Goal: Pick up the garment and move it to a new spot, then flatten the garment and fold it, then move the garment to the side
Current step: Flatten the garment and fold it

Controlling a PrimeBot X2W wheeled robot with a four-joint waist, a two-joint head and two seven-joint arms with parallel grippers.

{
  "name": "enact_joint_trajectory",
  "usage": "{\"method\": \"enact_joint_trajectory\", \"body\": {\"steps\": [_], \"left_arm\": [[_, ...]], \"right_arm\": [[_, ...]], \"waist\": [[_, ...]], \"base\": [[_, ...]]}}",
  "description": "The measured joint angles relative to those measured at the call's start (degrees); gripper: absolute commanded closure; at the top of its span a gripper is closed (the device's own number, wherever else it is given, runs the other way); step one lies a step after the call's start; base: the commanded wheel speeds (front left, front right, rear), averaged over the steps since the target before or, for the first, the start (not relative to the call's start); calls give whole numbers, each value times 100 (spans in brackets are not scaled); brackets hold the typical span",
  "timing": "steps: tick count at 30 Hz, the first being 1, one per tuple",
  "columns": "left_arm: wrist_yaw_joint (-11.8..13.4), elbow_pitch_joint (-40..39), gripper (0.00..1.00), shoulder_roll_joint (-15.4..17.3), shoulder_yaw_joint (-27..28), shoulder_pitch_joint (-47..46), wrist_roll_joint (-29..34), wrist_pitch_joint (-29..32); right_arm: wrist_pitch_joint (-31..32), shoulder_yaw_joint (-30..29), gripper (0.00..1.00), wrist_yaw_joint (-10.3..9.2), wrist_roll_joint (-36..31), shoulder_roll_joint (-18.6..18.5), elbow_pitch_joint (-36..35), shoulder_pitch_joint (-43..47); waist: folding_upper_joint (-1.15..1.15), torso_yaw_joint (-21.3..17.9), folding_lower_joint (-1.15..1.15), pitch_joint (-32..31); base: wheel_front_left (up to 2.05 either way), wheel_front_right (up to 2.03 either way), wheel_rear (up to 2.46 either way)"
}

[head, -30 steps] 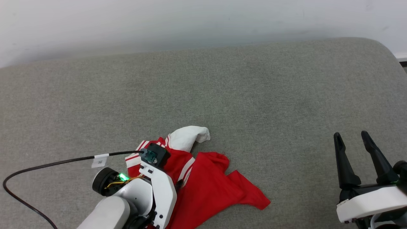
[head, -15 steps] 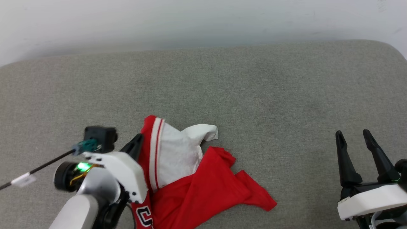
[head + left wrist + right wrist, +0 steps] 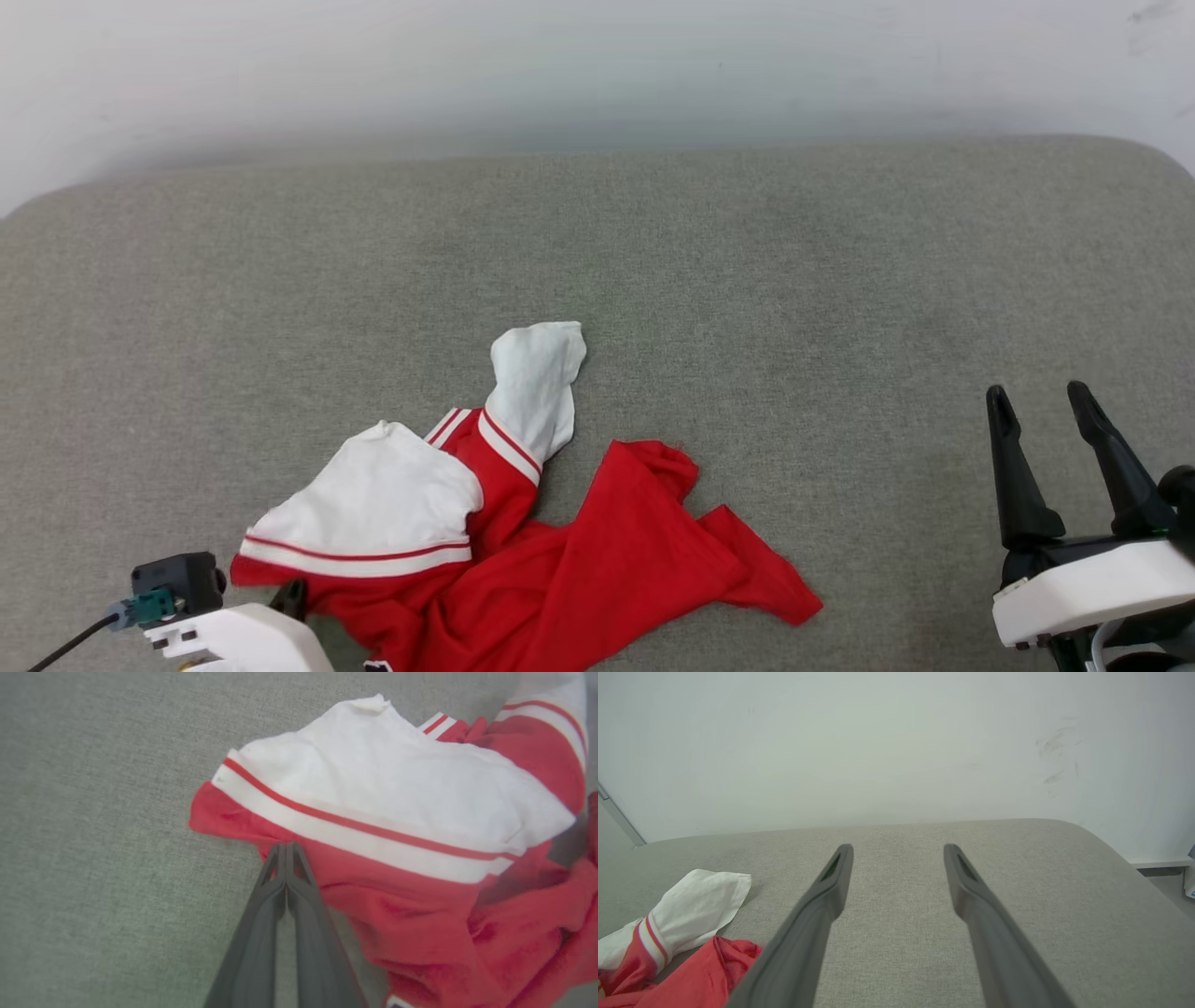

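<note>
garment (image 3: 597, 560): red jersey-style shirt with white short sleeves and red-white striped trim, crumpled at the near left, one white sleeve pointing far, red body trailing right.
surface (image 3: 747, 280): broad grey woven cushion, bare on the far and right sides.
right gripper (image 3: 1036, 392): near right, well apart from the cloth, long dark fingers spread wide, holding nothing.
left gripper (image 3: 285, 845): near left, fingers pressed together, tips at the red hem just under the striped band, seemingly nipping a thin edge.
step: probably hauling the shirt to a new spot; early in the task.
technique: lift before dragging, to let folds hang free; move slowly, against slipping from so thin a nip; set down on bare cushion.
writing: scrap of black-and-white print (image 3: 397, 1002) at the near edge, too little to read; no brand legible.
</note>
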Motion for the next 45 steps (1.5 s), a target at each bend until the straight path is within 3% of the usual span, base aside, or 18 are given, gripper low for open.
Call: {"method": "enact_joint_trajectory", "body": {"steps": [1, 16, 22, 30, 34, 38, 42, 45], "left_arm": [[-37, -5, 0, -27, -26, -13, 26, -92], [-182, -399, 0, -238, -411, -703, 1161, -2081], [-199, -745, 0, -183, -738, -689, 1544, -2250], [-42, -1073, 0, -236, -914, -492, 1641, -2084], [-24, -1160, 0, -256, -945, -459, 1641, -2076], [-33, -1258, 0, -249, -992, -574, 1660, -2053], [-87, -1316, 0, -299, -1083, -804, 1703, -2062], [-132, -1307, 0, -377, -1123, -967, 1703, -2120]], "right_arm": [[7, -8, 0, 0, -4, 0, -8, 0], [236, 0, 0, 0, -111, 0, -93, 199], [334, -4, 0, 0, -187, 0, -147, 296], [687, 3, 0, 0, 11, 1, -89, 315], [1415, 100, 0, 0, 274, 2, 115, 267], [2730, 419, 0, -1, 371, -20, 335, -81], [3984, 851, 0, -1, 681, -281, 601, -522], [4513, 1211, 0, -1, 865, -437, 799, -823]], "waist": [[0, 9, 0, -21], [0, 12, 0, -495], [0, 1, 0, -697], [0, 66, 0, -760], [0, 166, 0, -748], [0, 262, 0, -629], [0, 384, 0, -420], [0, 507, 0, -225]], "base": [[0, 0, 0], [0, 0, 0], [0, 0, 0], [0, 0, 0], [0, 0, 0], [0, 0, 0], [0, 0, 0], [0, 0, 0]]}}
